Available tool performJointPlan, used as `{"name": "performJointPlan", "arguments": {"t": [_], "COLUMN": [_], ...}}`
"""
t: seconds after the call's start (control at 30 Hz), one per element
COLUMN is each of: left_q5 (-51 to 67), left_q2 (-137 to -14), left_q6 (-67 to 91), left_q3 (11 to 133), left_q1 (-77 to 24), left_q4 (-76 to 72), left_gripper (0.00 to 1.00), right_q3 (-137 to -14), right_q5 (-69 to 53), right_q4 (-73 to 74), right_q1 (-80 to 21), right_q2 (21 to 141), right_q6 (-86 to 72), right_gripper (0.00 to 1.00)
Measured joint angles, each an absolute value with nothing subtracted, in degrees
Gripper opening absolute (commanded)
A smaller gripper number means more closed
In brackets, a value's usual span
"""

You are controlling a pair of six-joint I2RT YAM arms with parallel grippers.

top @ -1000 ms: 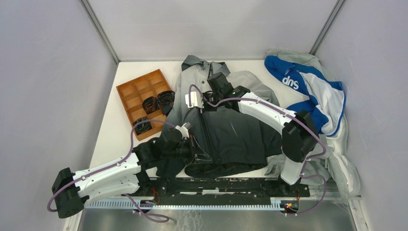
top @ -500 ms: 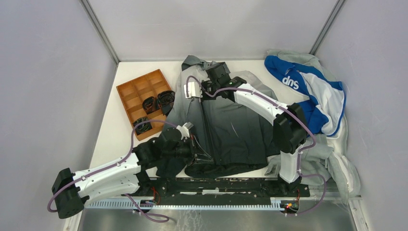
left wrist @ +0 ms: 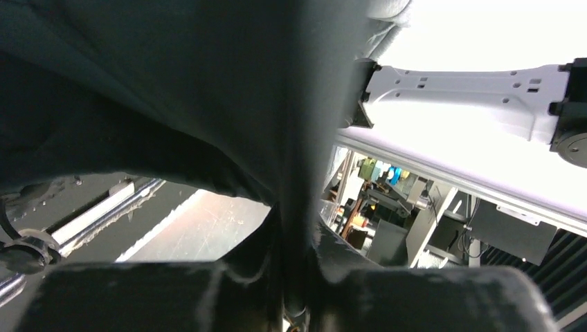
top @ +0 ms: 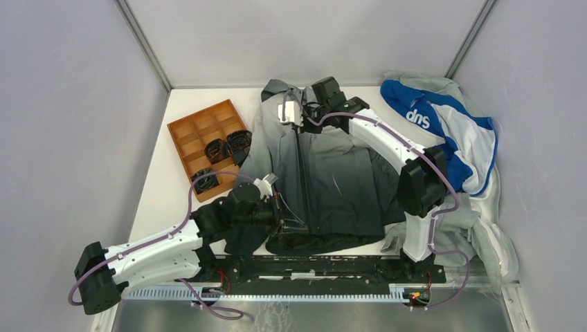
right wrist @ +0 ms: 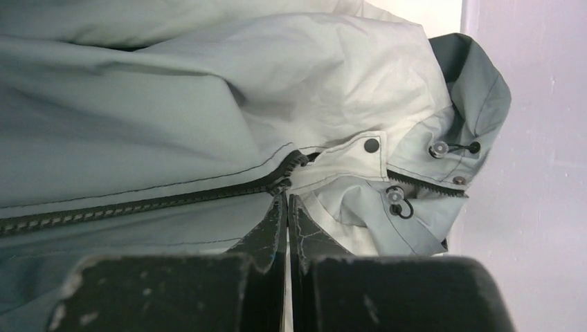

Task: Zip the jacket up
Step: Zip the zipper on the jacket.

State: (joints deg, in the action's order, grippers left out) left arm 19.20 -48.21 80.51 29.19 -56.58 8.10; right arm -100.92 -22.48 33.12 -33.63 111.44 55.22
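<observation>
The jacket [top: 339, 173] lies flat mid-table, light grey at the collar and fading to black at the hem. Its dark zipper [top: 302, 180] runs closed up the front. My right gripper [top: 297, 116] is at the collar end. In the right wrist view it [right wrist: 286, 199] is shut, tips pinched at the zipper pull where the closed teeth [right wrist: 138, 205] end below a snap button [right wrist: 372, 145]. My left gripper [top: 279, 216] is at the hem. In the left wrist view it [left wrist: 302, 290] is shut on a taut band of dark jacket fabric [left wrist: 173, 83].
A wooden compartment tray [top: 185, 138] with black parts [top: 228, 145] sits left of the jacket. A blue-and-white garment [top: 450, 131] and a grey sweatshirt [top: 484, 228] are piled at the right. Walls close in on three sides. The right arm [left wrist: 471, 90] spans above the jacket.
My right gripper has travelled up the zipper from chest height to the collar, and the front has closed behind it. The left gripper has stayed at the hem.
</observation>
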Motion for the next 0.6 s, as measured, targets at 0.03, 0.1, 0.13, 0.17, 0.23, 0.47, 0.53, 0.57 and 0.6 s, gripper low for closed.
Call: {"name": "performJointPlan", "arguments": {"t": [0.03, 0.1, 0.13, 0.17, 0.23, 0.47, 0.53, 0.57, 0.6], "left_q5": [19.3, 20.9, 21.7, 22.3, 22.5, 17.3, 14.9, 13.4, 12.2], "left_q2": [-48.1, -47.6, -47.3, -46.9, -46.3, -45.6, -46.4, -47.6, -48.5], "left_q6": [80.5, 80.4, 80.3, 80.0, 78.8, 70.1, 67.3, 65.6, 64.5], "left_q3": [29.2, 29.5, 29.7, 30.4, 31.8, 43.2, 46.2, 47.4, 47.9], "left_q1": [-56.6, -57.1, -57.6, -58.1, -58.3, -55.2, -54.4, -53.9, -53.6], "left_q4": [8.6, 11.2, 12.7, 15.3, 18.9, 32.1, 33.3, 33.0, 32.5], "left_gripper": [0.4, 0.57, 0.62, 0.67, 0.73, 0.88, 0.88, 0.88, 0.88], "right_q3": [-100.8, -98.5, -96.3, -92.9, -85.8, -75.2, -72.3, -72.0, -71.0], "right_q5": [-24.2, -26.5, -27.0, -27.5, -28.0, -31.7, -32.6, -32.7, -32.7], "right_q4": [33.7, 32.6, 31.5, 30.2, 29.0, 26.7, 25.4, 25.3, 24.8], "right_q1": [-32.9, -31.4, -30.7, -30.2, -29.5, -31.7, -32.2, -32.3, -32.5], "right_q2": [111.0, 109.0, 107.4, 104.8, 99.2, 89.8, 88.4, 88.2, 87.8], "right_q6": [55.0, 55.1, 55.3, 55.5, 55.8, 54.3, 53.1, 53.0, 52.5], "right_gripper": [0.0, 0.0, 0.0, 0.0, 0.0, 0.0, 0.0, 0.0, 0.0]}}
